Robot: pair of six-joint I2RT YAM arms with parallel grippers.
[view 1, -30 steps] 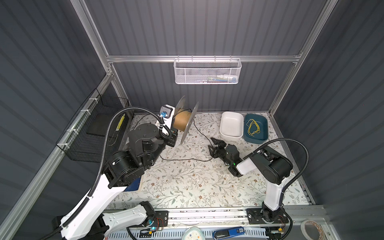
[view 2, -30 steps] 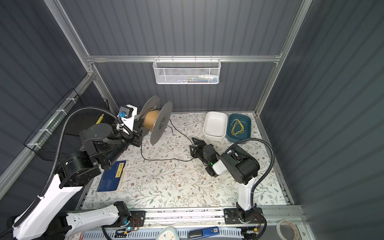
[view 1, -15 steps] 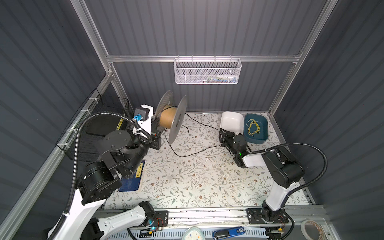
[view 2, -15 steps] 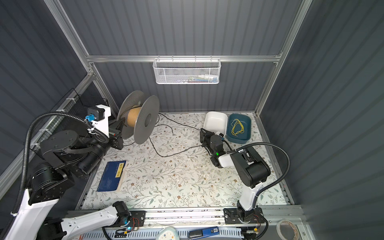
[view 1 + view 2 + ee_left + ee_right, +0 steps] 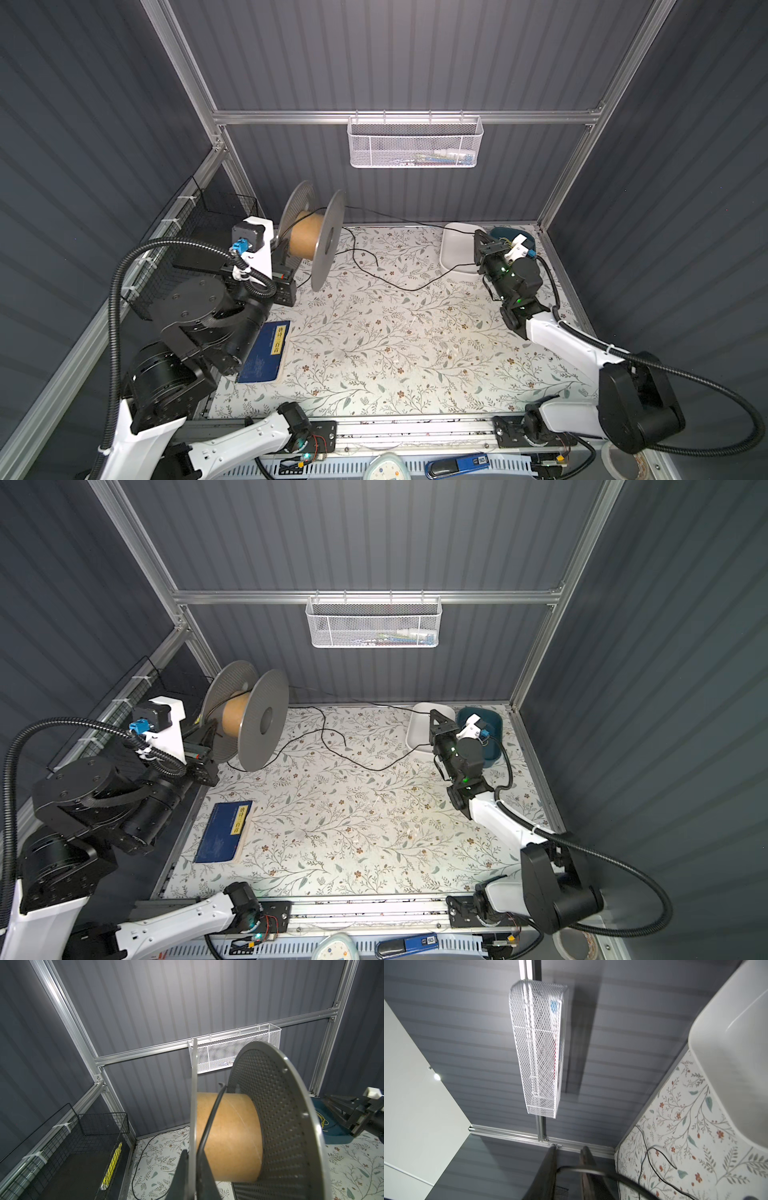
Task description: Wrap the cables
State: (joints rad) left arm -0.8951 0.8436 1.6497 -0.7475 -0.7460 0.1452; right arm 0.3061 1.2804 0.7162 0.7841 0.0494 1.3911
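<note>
A: State of left tool?
B: Clamped on spool flange, worktop back-left corner.
A: And the cable?
B: Runs from spool core along the back edge to right tool — narrow, can't tell if gripped.

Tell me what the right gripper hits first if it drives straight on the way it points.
Probably the ribbed back wall, below the white mesh basket. The right gripper points back above the white bin; nothing else shows ahead, depth unclear.

White mesh basket on the back rail; blue booklet on floral mat.
</note>
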